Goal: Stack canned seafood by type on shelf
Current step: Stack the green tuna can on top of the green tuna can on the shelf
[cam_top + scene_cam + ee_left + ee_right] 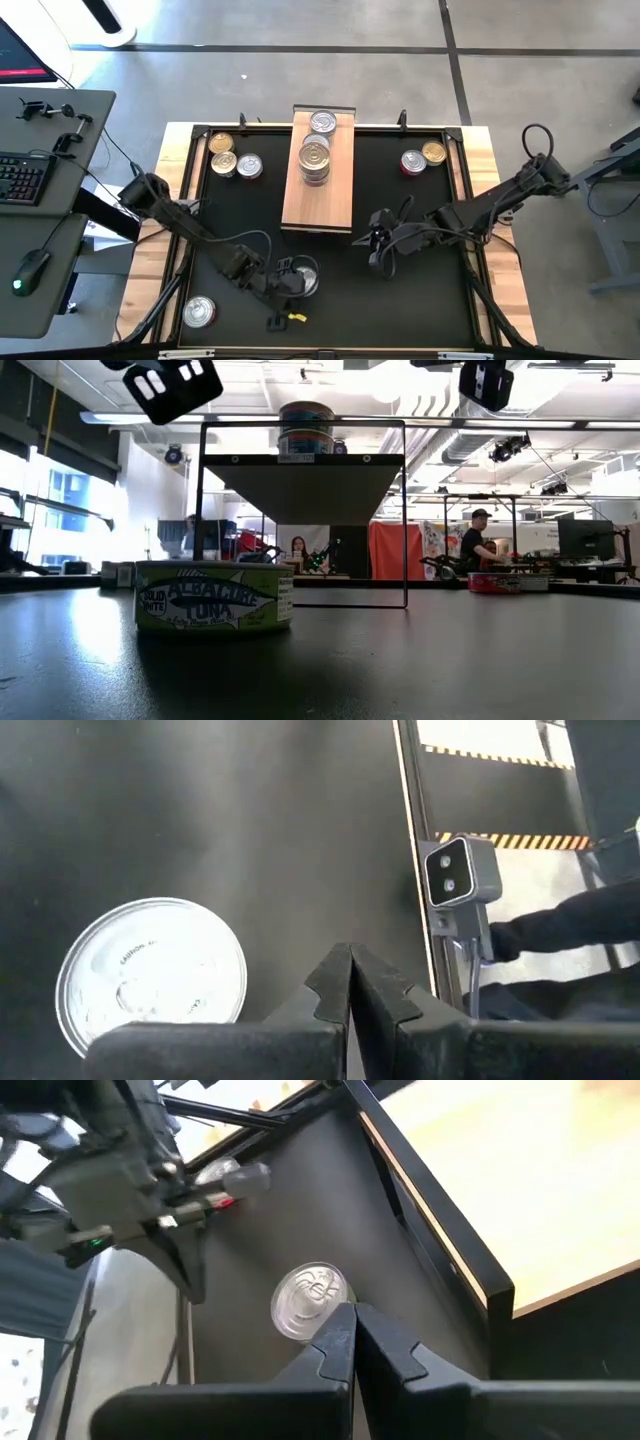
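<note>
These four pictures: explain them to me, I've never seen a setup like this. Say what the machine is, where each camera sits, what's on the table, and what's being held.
It is a robot with two dark arms at a table, each ending in a two-fingered pincer. One picture looks straight down, one looks level across the table top, and two come from cameras on the wrists. On the black mat lies a light-wood shelf with stacked tins on it. More tins sit in groups to either side, one near the front. The left pincer is beside a silver-lidded tin; the right pincer hangs over bare mat. Both are shut and hold nothing.
</note>
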